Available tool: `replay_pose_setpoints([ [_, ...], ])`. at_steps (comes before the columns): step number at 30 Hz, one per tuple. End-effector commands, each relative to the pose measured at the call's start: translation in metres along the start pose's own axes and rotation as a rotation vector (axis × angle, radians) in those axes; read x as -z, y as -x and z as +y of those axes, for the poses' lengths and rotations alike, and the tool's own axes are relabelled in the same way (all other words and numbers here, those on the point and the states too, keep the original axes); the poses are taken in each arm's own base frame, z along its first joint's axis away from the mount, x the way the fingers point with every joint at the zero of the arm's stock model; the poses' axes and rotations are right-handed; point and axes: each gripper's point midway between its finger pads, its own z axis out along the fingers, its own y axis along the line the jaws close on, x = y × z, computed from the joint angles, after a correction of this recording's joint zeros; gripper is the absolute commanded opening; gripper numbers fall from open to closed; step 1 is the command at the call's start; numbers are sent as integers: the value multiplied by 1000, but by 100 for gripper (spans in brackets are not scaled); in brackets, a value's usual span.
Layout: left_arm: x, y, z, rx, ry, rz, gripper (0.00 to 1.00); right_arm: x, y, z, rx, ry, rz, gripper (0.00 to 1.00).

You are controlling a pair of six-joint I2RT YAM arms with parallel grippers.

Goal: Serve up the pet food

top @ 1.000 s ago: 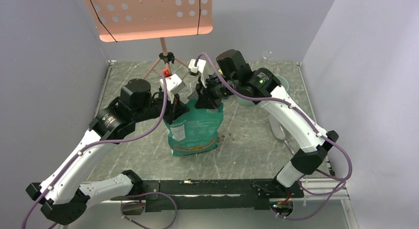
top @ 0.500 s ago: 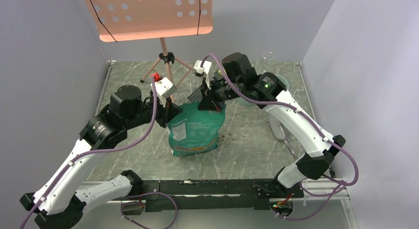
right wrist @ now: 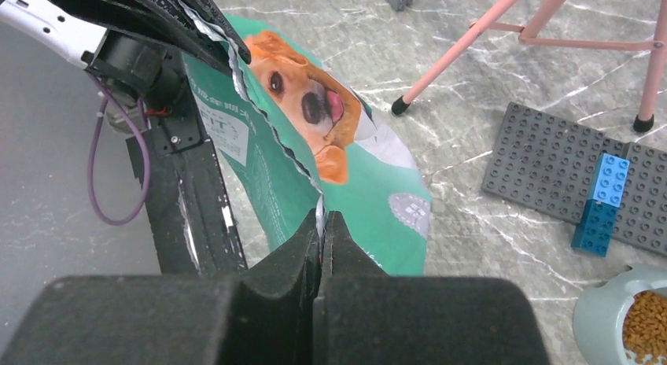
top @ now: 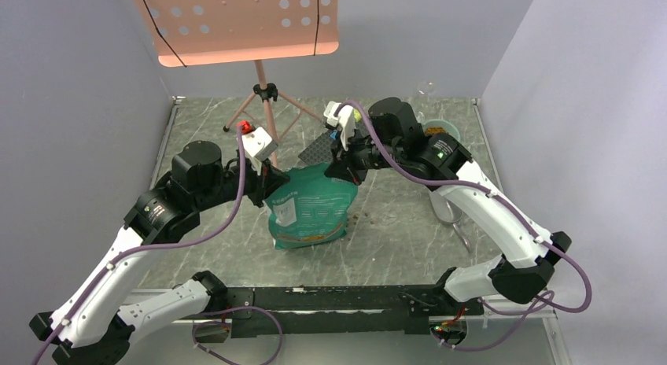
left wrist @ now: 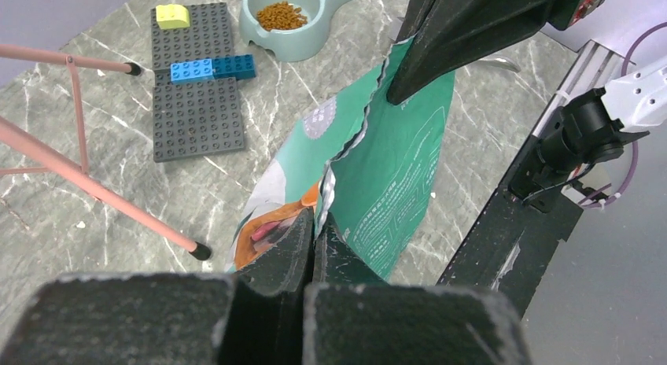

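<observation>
The teal-green bag (top: 311, 211) printed with a golden dog stands upright mid-table. My left gripper (top: 270, 180) is shut on the bag's top left corner, as the left wrist view (left wrist: 316, 223) shows. My right gripper (top: 344, 167) is shut on the top right corner, as the right wrist view (right wrist: 321, 219) shows. The bag's jagged top edge (right wrist: 259, 113) runs taut between them. Pet food (left wrist: 281, 16) fills one well of the pale blue-grey double bowl (left wrist: 303, 46) at the back right. A few loose pellets (top: 363, 218) lie right of the bag.
A grey baseplate (left wrist: 197, 113) with blue bricks (left wrist: 211, 68) and a yellow brick (left wrist: 173, 16) lies behind the bag. The pink music stand's (top: 236, 23) tripod legs (left wrist: 94, 184) stand at the back. A black rail (top: 338, 298) runs along the near edge.
My left gripper moved left and a little nearer and my right gripper moved right along the top edge, the left still holding its corner and the right closing anew on its own. The bag's top edge is about as wide as before. The bag's base stayed in place.
</observation>
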Motion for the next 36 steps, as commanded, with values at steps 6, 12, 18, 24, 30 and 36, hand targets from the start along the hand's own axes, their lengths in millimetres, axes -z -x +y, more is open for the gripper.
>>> replay_pose_setpoints([
  [6,20,6,12,-31,80,-36,0,20,3,-15,-29,-95,-29,34],
  [12,15,8,3,-24,20,-45,0,-20,38,32,79,86,-55,58],
  [18,14,10,0,-24,5,-57,0,-56,48,39,136,116,26,59],
  [24,14,12,5,-29,30,-64,0,-72,37,17,144,-25,127,21],
  [30,14,11,12,-32,72,-74,0,-57,25,-3,137,-146,133,0],
  [36,16,12,14,-38,84,-77,0,-37,8,-19,96,-216,148,11],
])
